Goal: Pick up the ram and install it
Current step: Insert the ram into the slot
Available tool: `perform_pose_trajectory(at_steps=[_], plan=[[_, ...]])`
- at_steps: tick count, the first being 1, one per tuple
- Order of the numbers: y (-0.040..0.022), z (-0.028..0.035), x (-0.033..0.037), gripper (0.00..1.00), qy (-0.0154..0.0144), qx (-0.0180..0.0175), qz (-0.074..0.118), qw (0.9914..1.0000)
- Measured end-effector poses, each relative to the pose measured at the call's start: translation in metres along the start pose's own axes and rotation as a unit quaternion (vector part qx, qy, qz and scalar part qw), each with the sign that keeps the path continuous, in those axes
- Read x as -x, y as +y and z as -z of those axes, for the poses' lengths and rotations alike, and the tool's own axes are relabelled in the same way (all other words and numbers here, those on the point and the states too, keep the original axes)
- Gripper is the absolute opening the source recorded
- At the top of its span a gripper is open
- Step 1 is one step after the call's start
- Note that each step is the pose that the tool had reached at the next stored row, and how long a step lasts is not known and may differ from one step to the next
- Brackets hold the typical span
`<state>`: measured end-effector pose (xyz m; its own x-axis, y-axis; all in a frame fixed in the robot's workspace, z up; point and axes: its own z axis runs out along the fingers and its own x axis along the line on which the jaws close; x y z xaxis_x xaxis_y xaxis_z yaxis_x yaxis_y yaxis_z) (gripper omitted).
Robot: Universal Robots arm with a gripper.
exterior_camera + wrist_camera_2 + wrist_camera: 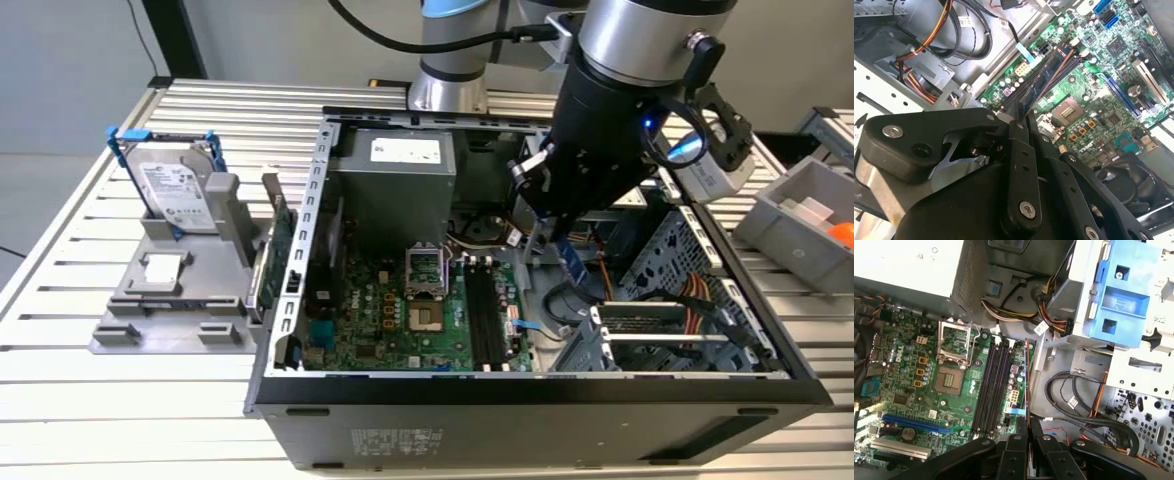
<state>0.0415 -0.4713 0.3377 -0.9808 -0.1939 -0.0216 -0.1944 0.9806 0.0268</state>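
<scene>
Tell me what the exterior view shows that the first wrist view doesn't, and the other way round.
Exterior view: the hard drive standing in its grey holder on the slatted table, a grey bin at the exterior view's right, and the arm reaching into the computer case. First wrist view: the blue drive bracket beside the board. Shared: the motherboard, its processor socket, the memory slots, and the ram gripped in the hand.
</scene>
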Motion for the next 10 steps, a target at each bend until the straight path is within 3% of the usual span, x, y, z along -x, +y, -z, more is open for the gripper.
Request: perform_pose_trajectory(at_steps=[10], plan=[[0.0003, -0.0007, -0.0001, 0.00, 0.0001, 0.0021, -0.002, 0.99999]])
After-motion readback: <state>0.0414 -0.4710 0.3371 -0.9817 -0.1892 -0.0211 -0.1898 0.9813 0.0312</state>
